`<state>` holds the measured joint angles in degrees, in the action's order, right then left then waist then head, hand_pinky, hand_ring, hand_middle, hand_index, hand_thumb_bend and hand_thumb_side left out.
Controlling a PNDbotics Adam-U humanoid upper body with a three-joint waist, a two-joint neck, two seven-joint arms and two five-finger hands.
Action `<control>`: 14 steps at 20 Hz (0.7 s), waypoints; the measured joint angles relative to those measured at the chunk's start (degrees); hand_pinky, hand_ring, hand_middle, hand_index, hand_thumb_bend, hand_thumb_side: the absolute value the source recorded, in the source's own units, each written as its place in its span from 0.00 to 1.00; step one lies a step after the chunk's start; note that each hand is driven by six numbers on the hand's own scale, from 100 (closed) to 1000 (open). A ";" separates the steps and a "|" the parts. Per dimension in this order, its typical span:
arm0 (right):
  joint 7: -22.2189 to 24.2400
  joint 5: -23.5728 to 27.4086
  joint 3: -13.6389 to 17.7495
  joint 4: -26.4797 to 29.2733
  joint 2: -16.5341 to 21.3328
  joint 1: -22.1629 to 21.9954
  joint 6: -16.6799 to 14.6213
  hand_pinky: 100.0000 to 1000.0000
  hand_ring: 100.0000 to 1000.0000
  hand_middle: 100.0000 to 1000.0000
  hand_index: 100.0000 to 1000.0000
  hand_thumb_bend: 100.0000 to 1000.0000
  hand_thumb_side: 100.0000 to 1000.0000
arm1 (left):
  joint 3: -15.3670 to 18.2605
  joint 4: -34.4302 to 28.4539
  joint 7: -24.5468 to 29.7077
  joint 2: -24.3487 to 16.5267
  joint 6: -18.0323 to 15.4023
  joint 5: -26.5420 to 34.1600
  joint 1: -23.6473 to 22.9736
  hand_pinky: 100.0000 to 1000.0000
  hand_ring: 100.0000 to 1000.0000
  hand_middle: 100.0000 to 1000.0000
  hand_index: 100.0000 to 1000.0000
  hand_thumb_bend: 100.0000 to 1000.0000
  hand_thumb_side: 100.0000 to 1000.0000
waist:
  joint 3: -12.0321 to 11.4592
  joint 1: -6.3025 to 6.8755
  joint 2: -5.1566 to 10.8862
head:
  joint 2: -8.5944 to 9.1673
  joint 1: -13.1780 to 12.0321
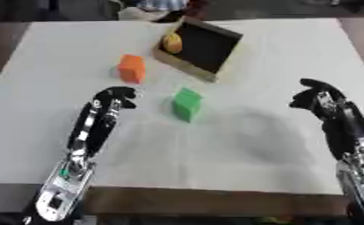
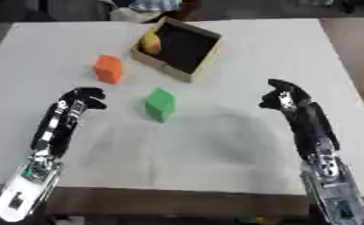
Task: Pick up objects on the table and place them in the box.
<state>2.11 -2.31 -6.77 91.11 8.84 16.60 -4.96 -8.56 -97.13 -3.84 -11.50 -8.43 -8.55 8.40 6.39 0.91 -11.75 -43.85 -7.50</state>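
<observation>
Two blocks outstanding: green block (image 1: 187, 103) mid-table, orange block (image 1: 131, 68) near box (image 1: 216, 56); yellowish item (image 1: 172, 42) already inside. Left hand (image 1: 116, 97), right hand (image 1: 316, 97) curled, holding nothing. Your risk: curled fingers knock green block aside on approach.

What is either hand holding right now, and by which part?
Nothing. Left hand and right hand hover curled over the table, apart from the green block.

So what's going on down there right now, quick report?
Left hand and right hand both curled, holding nothing. Green block and orange block on table; yellow object in box. Nothing blocking.
</observation>
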 measured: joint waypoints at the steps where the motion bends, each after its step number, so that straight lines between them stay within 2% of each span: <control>1: 0.00 -0.01 0.00 0.00 0.00 0.00 0.00 0.71 0.56 0.51 0.78 0.00 0.81 | 0.00 0.00 0.02 0.00 0.01 0.00 -0.01 0.68 0.55 0.57 0.70 0.00 0.88 | 0.00 0.00 0.02 | 0.00 0.00; 14: 0.04 -0.06 0.00 0.00 0.00 -0.02 0.04 0.71 0.56 0.51 0.78 0.00 0.80 | -0.01 -0.08 0.67 -0.29 -0.01 -0.14 0.36 0.68 0.56 0.58 0.71 0.00 0.85 | 0.01 0.00 0.17 | 0.00 0.06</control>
<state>2.15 -2.37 -6.77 91.11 8.84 16.57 -4.92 -8.57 -97.22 -3.17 -11.79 -8.44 -8.69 8.76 6.39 0.91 -11.58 -43.85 -7.43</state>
